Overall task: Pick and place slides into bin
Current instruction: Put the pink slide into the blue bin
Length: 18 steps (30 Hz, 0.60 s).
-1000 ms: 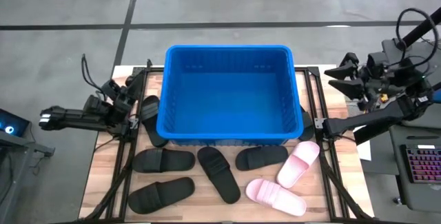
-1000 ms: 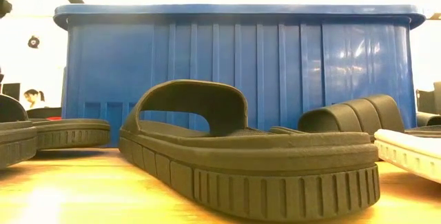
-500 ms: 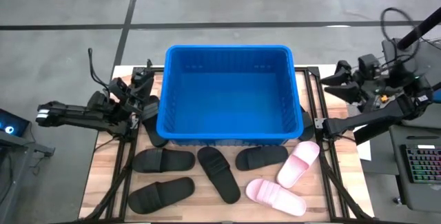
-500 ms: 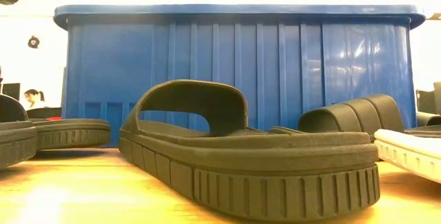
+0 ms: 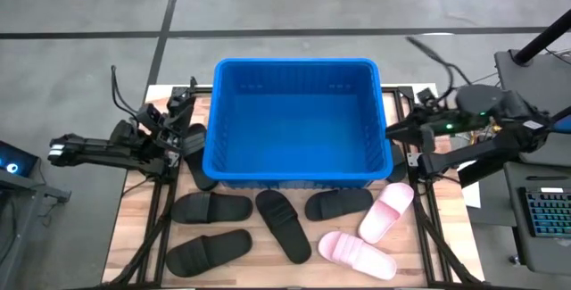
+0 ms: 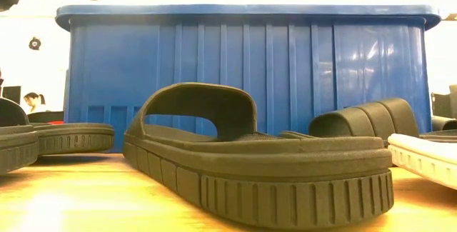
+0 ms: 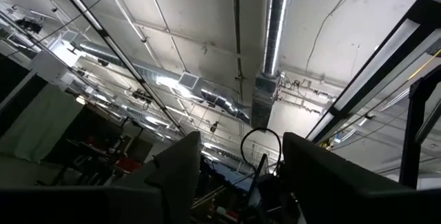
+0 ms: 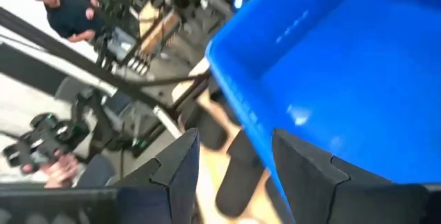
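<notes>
Left gripper [image 5: 174,111], fingers parted and empty, hovers beside the large bright blue plastic bin [image 5: 295,175]; right gripper [image 5: 393,132], also open, nears its rim. Six slides line the wooden table [image 5: 134,236] in front; best approach: descend squarely over one strap.

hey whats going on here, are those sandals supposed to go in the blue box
Yes, but nothing is in yet. The blue bin is empty, and all the slides lie on the table around it: black slides, including one by the bin's left wall, and two pink slides near its right front corner. The left end effector sits open beside the bin's left side. The right end effector is at the bin's right rim, open and empty.
</notes>
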Available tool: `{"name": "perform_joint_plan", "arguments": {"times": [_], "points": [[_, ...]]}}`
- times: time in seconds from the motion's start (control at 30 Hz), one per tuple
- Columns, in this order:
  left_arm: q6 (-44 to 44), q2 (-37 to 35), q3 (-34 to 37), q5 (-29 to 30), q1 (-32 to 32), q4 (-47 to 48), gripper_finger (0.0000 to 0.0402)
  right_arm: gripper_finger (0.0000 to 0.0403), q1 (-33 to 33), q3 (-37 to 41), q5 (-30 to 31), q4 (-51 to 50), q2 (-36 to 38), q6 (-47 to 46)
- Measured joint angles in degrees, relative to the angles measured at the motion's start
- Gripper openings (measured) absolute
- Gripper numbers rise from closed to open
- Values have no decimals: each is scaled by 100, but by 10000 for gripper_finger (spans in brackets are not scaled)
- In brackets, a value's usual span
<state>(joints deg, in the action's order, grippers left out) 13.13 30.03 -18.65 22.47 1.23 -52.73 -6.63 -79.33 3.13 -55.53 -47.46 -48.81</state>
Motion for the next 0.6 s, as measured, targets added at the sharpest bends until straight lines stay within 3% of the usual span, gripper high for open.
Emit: {"name": "perform_joint_plan", "arguments": {"times": [0.4, 0.6], "points": [[-22, -173, 33, 50, 0, 588, 192, 171, -539, -4, -1383, -1092, -1050, -914], [-48, -158, 33, 60, -2, 710, 192, 171, -1123, -4, -1532, -1183, -1470, -1596]]}}
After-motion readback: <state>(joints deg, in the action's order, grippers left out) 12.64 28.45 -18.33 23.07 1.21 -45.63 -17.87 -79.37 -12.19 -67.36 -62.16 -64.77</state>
